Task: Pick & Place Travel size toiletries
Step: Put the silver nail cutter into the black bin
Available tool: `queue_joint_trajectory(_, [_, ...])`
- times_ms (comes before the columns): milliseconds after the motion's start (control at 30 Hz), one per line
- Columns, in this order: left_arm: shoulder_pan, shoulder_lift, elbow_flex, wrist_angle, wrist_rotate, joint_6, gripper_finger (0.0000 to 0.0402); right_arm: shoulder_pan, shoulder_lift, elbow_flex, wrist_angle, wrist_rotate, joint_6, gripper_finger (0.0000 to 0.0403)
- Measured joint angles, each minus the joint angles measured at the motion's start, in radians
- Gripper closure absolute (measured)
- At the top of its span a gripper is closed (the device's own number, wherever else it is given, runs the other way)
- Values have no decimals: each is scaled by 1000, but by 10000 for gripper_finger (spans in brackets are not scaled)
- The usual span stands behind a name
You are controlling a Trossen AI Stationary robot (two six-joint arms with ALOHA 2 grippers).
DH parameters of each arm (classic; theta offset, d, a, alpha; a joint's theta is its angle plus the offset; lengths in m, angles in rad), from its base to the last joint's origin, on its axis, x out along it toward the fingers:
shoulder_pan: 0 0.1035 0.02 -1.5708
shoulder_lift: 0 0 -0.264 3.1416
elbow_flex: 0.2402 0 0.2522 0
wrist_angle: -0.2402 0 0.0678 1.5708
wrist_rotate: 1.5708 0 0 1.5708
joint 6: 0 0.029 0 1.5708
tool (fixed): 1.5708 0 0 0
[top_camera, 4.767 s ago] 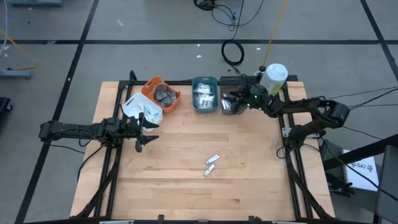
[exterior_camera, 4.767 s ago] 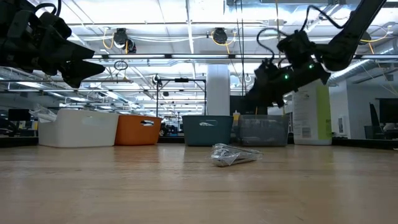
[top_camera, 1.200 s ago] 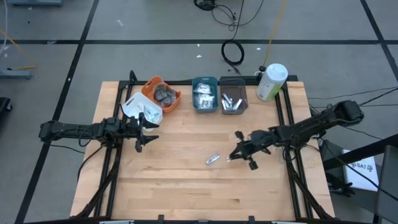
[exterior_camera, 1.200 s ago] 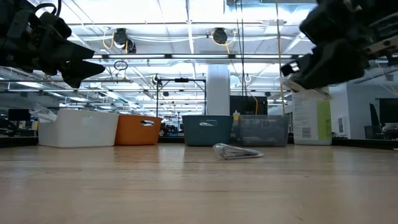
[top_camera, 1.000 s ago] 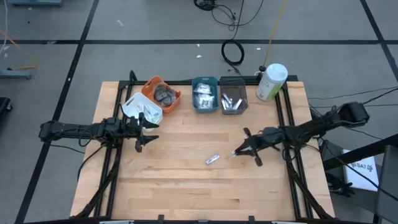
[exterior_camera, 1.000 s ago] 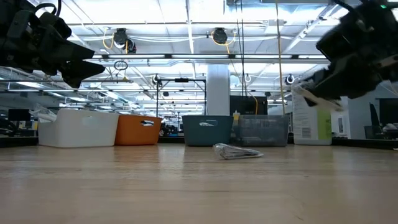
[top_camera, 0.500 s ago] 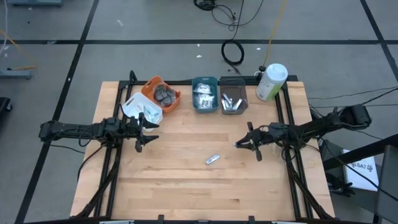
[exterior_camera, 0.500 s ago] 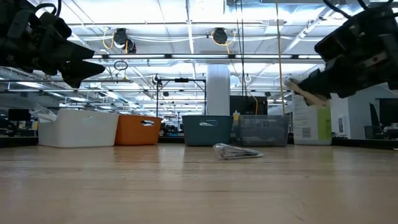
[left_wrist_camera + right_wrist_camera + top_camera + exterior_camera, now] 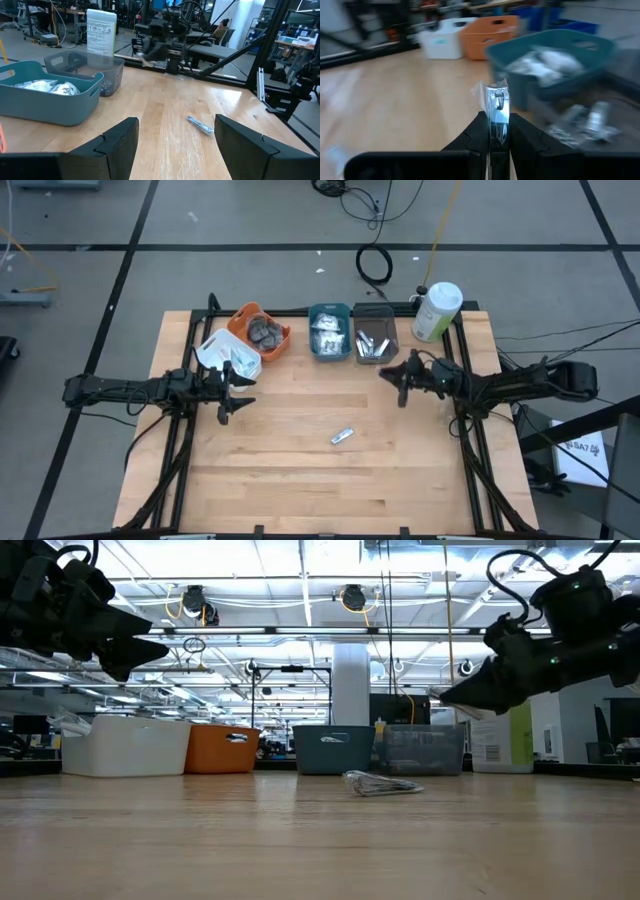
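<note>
My right tool pinches small silver tube in clear wrap. Teal bin ahead holds white packets. Grey bin beside it holds silver tubes. Orange bin, white bin farther off on desk.

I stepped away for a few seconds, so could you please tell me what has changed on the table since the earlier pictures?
The right pincer picked one small silver tube off the table and carried it back toward the grey bin. One tube remains mid-table, where two lay before. The left pincer stayed open by the white bin.
</note>
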Motion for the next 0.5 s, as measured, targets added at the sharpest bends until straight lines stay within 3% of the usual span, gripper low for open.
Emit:
queue_joint_trajectory(367, [0, 0, 0, 0, 0, 0, 146, -65, 0, 5, 54, 70, 17, 358])
queue_joint_trajectory(500, [0, 0, 0, 0, 0, 0, 147, -110, 0, 89, -2, 83, 6, 358])
